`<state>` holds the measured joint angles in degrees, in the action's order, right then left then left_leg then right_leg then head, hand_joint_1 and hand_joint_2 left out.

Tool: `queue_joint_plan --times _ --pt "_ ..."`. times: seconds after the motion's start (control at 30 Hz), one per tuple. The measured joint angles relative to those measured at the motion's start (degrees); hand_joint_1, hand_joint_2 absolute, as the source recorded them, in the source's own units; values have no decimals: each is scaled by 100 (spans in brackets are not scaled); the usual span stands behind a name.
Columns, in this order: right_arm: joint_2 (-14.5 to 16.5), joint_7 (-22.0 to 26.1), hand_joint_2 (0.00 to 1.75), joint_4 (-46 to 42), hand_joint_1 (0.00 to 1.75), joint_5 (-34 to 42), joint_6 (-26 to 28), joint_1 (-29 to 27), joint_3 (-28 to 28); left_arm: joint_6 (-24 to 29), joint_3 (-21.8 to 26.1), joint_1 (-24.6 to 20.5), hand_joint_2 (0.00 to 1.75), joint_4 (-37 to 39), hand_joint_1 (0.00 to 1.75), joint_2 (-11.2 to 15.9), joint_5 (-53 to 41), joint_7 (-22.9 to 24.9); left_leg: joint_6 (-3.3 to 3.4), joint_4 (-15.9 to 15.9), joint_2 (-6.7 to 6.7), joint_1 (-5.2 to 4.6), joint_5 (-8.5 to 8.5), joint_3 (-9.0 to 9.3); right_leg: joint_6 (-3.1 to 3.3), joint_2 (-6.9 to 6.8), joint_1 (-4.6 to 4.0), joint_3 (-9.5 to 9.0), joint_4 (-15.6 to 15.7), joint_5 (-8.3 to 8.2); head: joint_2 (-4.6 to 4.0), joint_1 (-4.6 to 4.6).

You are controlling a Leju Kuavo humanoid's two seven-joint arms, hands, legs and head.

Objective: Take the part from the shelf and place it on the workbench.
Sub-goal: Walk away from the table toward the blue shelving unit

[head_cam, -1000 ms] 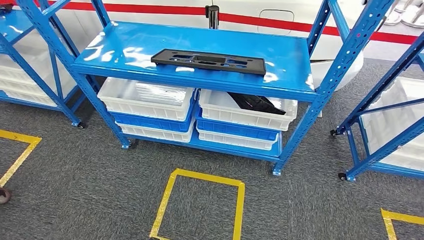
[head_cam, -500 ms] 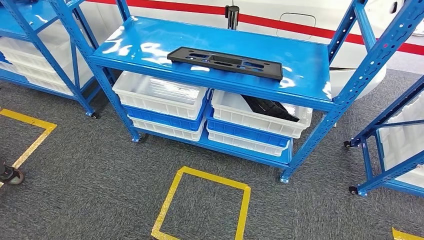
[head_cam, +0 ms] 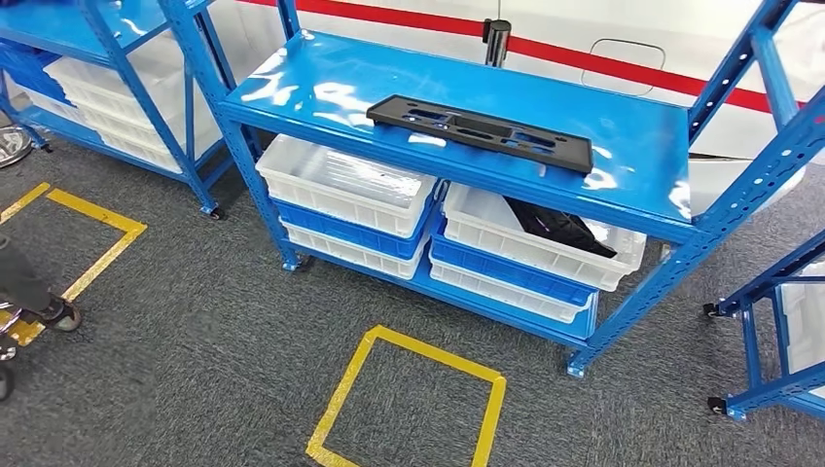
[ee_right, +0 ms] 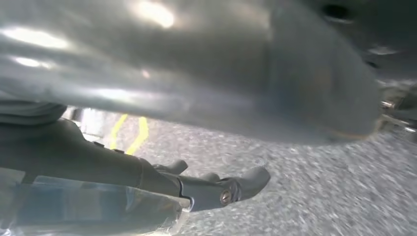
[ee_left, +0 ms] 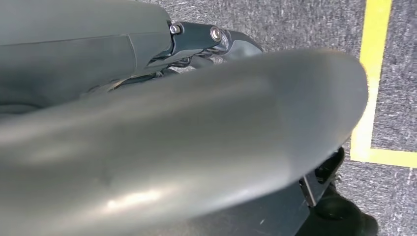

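The whole scene has slid rightward and tilted clockwise across the head view since the earlier frames, so the camera has turned, not the things. The black part [head_cam: 480,133] lies flat on the blue shelf [head_cam: 331,83], its long axis running along the shelf's front edge, near it and toward the right end. Below sit white bins [head_cam: 346,184] on blue ones, one holding a dark piece [head_cam: 556,226]. A yellow floor square [head_cam: 409,404] lies before the shelf. The left hand [ee_left: 216,42] and right hand [ee_right: 216,189] hang over carpet, apparently empty; their fingers' spread cannot be told. No readable writing.
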<state>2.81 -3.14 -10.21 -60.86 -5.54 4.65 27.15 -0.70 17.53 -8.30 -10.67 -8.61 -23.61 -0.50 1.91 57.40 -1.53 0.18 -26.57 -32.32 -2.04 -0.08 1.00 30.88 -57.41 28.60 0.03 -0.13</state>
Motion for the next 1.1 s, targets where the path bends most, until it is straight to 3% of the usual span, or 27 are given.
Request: queue_joint_plan --times 0.07,0.17,0.27,0.3,0.33,0.37,0.43,0.47,0.53,0.67,0.7,0.77,0.83,0.87,0.9,0.93,0.97,1.03,1.1 --pt "2 4 0 0 0 -8 -4 9 0 -10 0 0 0 0 0 1 -3 -36 -76 8 4 29 -24 3 117 -1 -8 -23 18 -11 -1 -5" --pt "2 3 0 0 0 -30 -9 5 1 -14 0 -1 0 0 0 1 -11 -75 -151 262 59 70 -193 -85 227 -7 37 -101 44 -35 -1 -18" --pt "3 3 0 0 0 -56 -12 0 0 6 2 2 0 0 0 4 -25 -92 -209 1254 106 76 -686 -585 286 -20 19 -117 40 -18 0 -38" --pt "4 4 0 0 0 -67 -15 -1 0 13 2 6 0 0 0 5 -29 -94 -221 1578 112 78 -778 -775 297 -22 12 -123 39 -8 0 -37" --pt "4 4 0 0 0 -77 -19 -2 0 17 3 10 0 0 0 6 -32 -93 -221 1712 117 78 -753 -881 302 -22 7 -133 38 4 1 -38" --pt "4 4 0 0 0 -86 -23 -4 0 22 3 13 0 0 0 7 -34 -93 -209 1615 123 79 -610 -873 300 -21 3 -154 38 21 1 -39" --pt "10 4 0 0 0 -102 -28 -6 1 32 5 14 0 0 0 9 -36 -94 -139 859 147 69 -144 -555 282 -16 -5 -211 40 69 2 -40" --pt "19 5 0 0 0 -108 -29 -6 1 35 8 10 0 0 0 13 -37 -94 -100 484 166 53 11 -378 258 -16 -28 -230 39 103 1 -36" --pt "33 8 0 0 0 -117 -31 2 1 36 16 2 0 0 0 18 -38 -95 -27 116 190 10 83 -199 194 -20 -51 -242 48 164 1 -32" --pt "34 13 0 -3 0 -134 -40 23 2 19 29 0 0 -2 0 18 -43 -102 101 -12 144 2 65 -74 85 -52 -70 -266 -44 282 1 -29" --pt "34 13 0 -3 0 -139 -49 23 2 14 31 -2 0 -2 0 16 -43 -104 130 -50 139 19 72 -26 87 -48 -73 -165 -277 384 1 -16" --pt "36 14 0 -2 0 -145 -73 18 2 9 34 -5 0 -2 0 11 -47 -105 171 -62 132 21 34 19 110 -28 -52 275 -1048 676 0 1" --pt "35 14 0 -2 0 -145 -84 6 2 8 38 -2 0 -2 0 9 -51 -99 178 -60 110 12 -23 70 66 -18 -37 672 -1585 785 1 4" --pt "32 13 0 -2 0 -145 -86 -3 2 9 40 1 0 -2 0 10 -52 -96 171 -59 92 11 -54 110 10 -17 -32 715 -1541 681 1 11" --pt "27 13 0 -2 0 -145 -87 -12 2 8 42 3 0 -1 0 8 -55 -93 159 -58 76 11 -90 159 -54 -17 -24 644 -1270 484 1 11" --pt "22 12 0 -2 0 -145 -88 -17 2 8 44 5 0 -1 0 5 -57 -92 140 -57 63 11 -131 212 -110 -18 -14 492 -836 229 1 19" --pt "19 12 0 -2 0 -145 -90 -19 2 8 45 5 0 0 0 2 -60 -92 114 -59 55 10 -171 251 -123 -19 -5 349 -466 9 1 23" --pt "21 13 0 -1 0 -146 -96 -12 2 7 50 -3 0 0 0 2 -65 -86 44 -48 48 2 -255 284 -47 -13 -17 172 -45 -199 1 8" --pt "25 14 0 0 0 -152 -101 -1 2 7 57 -16 0 -1 0 2 -80 -79 -21 -37 45 1 -311 287 71 -4 -37 136 -21 -181 1 -9"
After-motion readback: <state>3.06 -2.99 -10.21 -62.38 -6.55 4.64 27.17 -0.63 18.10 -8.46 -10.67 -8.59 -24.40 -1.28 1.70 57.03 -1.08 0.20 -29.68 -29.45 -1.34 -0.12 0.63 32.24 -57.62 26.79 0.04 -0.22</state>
